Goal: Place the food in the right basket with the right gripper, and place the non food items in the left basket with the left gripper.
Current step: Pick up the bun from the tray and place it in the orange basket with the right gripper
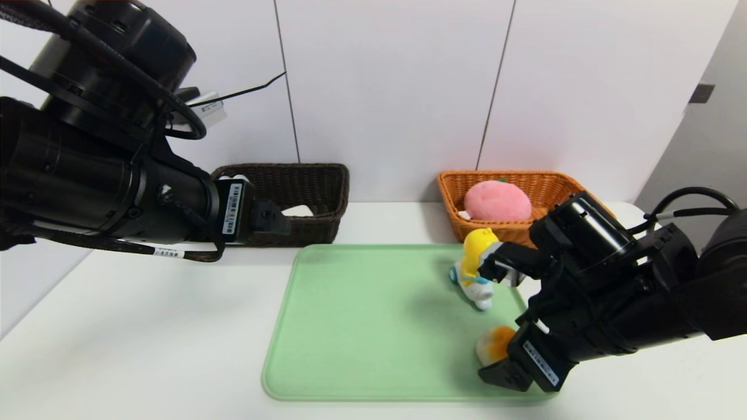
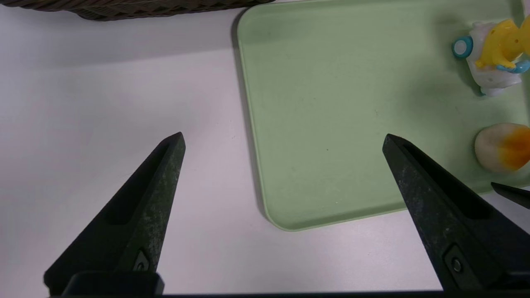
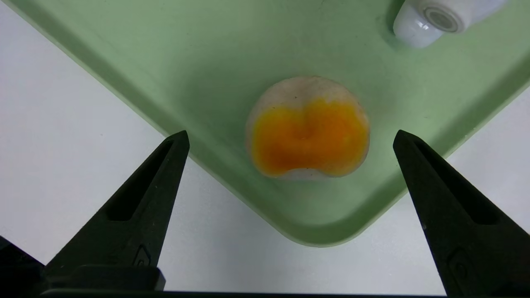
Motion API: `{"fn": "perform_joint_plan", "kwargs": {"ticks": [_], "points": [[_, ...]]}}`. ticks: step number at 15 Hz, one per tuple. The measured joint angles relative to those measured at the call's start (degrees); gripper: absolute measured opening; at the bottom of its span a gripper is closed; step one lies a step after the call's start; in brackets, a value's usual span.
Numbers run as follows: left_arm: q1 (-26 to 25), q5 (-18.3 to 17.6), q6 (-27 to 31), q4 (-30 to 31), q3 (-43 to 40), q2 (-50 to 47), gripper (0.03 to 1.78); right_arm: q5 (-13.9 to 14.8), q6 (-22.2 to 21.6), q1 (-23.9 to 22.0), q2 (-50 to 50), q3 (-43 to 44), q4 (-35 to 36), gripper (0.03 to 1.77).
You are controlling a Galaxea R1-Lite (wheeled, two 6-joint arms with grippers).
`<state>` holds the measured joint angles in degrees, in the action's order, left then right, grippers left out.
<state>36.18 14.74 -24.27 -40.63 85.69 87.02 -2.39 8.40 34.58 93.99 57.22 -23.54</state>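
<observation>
A round white plush food piece with an orange top [image 3: 308, 128] lies in the near right corner of the green tray [image 1: 362, 326]. My right gripper [image 3: 290, 133] hangs open just above the food piece [image 1: 495, 344], one finger on each side and neither touching it. A yellow and white toy figure on a scooter [image 1: 475, 265] stands on the tray's far right part, beside the right gripper [image 1: 495, 321]. My left gripper [image 2: 283, 135] is open and empty, held above the table by the tray's left edge. The left gripper [image 1: 274, 219] shows in front of the dark brown left basket [image 1: 303, 186].
The orange right basket [image 1: 543, 184] stands behind the tray's far right corner and holds a pink plush peach [image 1: 497, 201]. Something white [image 1: 297, 211] lies in the brown basket. White wall panels rise close behind both baskets. The white table extends left of the tray.
</observation>
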Motion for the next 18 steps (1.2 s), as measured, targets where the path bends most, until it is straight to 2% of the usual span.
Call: {"fn": "perform_joint_plan", "kwargs": {"ticks": [4, 7, 8, 9, 15, 18], "points": [[0.0, 0.0, 0.0, 0.0, 0.1, 0.0, 1.69, 0.1, 0.0, 0.0, 0.9, 0.1, 0.0, 1.02], [0.0, 0.0, -0.1, 0.0, 0.1, 0.0, 1.69, 0.1, 0.0, 0.0, 1.0, 0.2, 0.2, 0.73], [0.0, 0.0, -0.1, 0.0, 0.0, 0.0, 1.69, 0.2, 0.0, 0.0, 1.0, 0.2, 0.3, 0.26], [0.0, 0.0, -0.1, 0.0, 0.0, 0.0, 1.69, 0.1, 0.0, -0.1, 1.0, 0.1, 0.2, 0.07], [0.0, 0.0, -0.1, -0.1, 0.0, -0.3, 1.69, -0.1, 0.0, -0.2, -2.1, 0.1, 1.2, 0.06], [-0.1, 0.0, -0.1, -0.1, -0.1, -0.4, 1.69, 0.0, -0.2, -0.9, -6.4, 0.3, 8.7, 0.06]]}}
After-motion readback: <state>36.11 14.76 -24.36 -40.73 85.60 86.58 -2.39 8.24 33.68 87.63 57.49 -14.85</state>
